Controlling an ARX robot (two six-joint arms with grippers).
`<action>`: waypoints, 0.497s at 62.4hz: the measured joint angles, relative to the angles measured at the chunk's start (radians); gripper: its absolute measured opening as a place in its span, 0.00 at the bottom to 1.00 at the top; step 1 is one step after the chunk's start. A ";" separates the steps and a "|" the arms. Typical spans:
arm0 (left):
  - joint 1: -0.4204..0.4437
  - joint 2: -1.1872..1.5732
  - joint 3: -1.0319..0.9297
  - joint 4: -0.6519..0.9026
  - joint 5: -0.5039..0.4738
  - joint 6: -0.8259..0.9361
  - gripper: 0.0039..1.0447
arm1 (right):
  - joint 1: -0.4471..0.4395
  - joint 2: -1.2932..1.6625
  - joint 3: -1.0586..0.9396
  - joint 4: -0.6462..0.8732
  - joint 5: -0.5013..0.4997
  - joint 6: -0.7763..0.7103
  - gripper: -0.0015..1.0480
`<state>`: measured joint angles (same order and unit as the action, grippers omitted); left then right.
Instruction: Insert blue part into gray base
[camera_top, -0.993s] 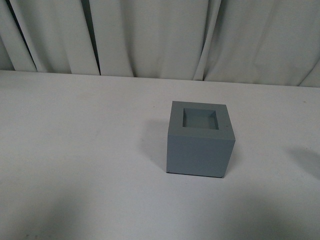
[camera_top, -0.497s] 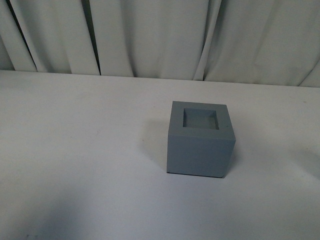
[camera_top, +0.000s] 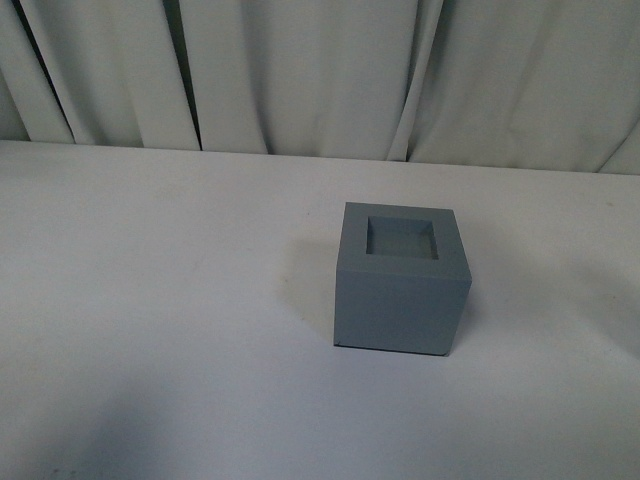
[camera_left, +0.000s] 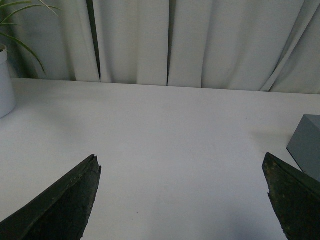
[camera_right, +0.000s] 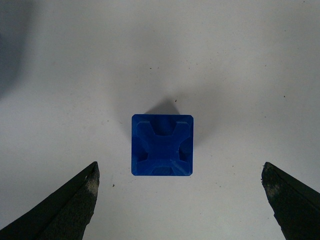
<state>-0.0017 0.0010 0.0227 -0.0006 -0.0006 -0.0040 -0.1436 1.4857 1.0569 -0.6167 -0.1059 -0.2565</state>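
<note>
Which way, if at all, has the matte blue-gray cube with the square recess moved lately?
No. In the front view the matte blue-gray cube keeps the same place against the white curtain behind it; no shift either way.

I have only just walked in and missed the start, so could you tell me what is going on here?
Nothing is gripped yet. The right gripper hangs open above the blue part, which stands on the table, its fingers wide on either side and not touching it. The gray base sits alone on the table, its square recess empty. The left gripper is open too, holding nothing, with the base at the edge of its view.
</note>
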 joint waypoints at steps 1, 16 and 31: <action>0.000 0.000 0.000 0.000 0.000 0.000 0.94 | 0.002 0.007 -0.002 0.003 0.002 0.000 0.91; 0.000 0.000 0.000 0.000 0.000 0.000 0.94 | 0.024 0.064 -0.030 0.053 0.013 0.002 0.91; 0.000 0.000 0.000 0.000 0.000 0.000 0.94 | 0.032 0.121 -0.034 0.087 0.024 0.003 0.91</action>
<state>-0.0017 0.0010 0.0227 -0.0006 -0.0006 -0.0040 -0.1116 1.6062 1.0233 -0.5293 -0.0814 -0.2535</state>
